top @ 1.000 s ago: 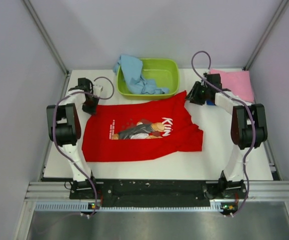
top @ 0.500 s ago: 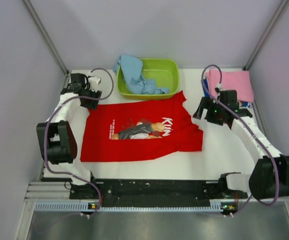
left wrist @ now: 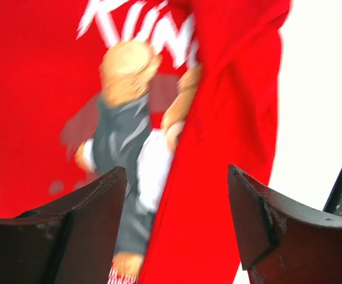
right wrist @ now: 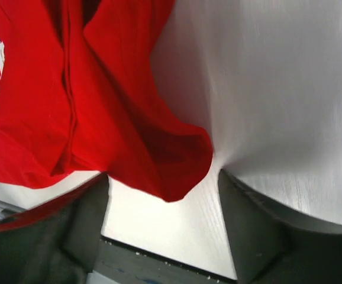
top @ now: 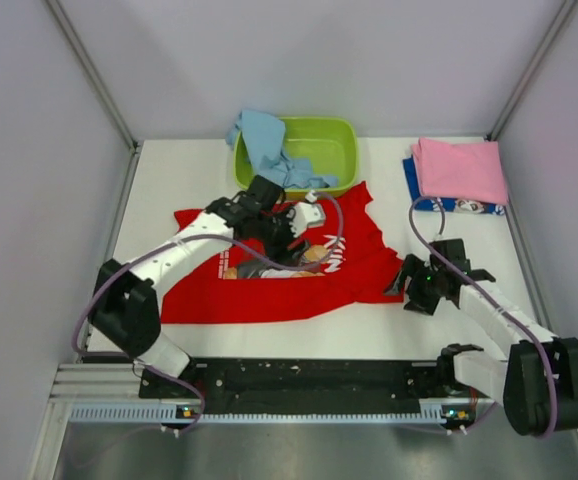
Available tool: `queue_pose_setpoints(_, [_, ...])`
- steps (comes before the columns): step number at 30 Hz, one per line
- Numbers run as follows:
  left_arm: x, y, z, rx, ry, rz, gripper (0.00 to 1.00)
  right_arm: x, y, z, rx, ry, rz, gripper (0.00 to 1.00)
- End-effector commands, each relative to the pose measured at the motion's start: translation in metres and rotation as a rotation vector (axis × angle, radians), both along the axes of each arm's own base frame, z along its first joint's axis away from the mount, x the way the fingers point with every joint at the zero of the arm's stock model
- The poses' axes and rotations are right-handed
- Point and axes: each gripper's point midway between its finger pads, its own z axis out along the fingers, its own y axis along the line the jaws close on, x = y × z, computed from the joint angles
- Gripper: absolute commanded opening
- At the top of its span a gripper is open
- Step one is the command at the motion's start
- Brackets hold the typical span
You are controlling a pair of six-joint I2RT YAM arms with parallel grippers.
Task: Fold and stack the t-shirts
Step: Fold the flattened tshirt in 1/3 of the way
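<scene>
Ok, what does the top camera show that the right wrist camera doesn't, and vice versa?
Top only: the green basin with a light blue shirt spilling over its rim, a pink shirt folded on a dark blue one, and the left gripper open over the print on the red shirt. Right wrist only: a close look at the shirt's loose rounded flap, seen in the gap between the open jaws of the right gripper. Both: the red shirt, the white table, the right gripper.
</scene>
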Motion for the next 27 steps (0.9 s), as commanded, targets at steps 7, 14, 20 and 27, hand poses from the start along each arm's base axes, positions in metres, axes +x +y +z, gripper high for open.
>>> queue_pose_setpoints(7, [-0.032,-0.148,-0.003,-0.116,-0.115,-0.351,0.77,0.011,0.001,-0.010,0.052,-0.030,-0.127,0.14])
queue_pose_setpoints(14, [-0.055,-0.180,-0.033,-0.075,-0.094,-0.532,0.74,-0.010,-0.001,0.012,0.036,0.031,-0.115,0.00])
queue_pose_setpoints(20, [-0.067,-0.188,-0.051,-0.044,-0.104,-0.598,0.76,-0.035,0.003,0.024,0.060,0.120,-0.095,0.00])
queue_pose_setpoints(27, [-0.110,-0.193,-0.051,-0.082,-0.015,-0.763,0.75,-0.050,0.010,0.023,0.100,0.205,-0.062,0.00])
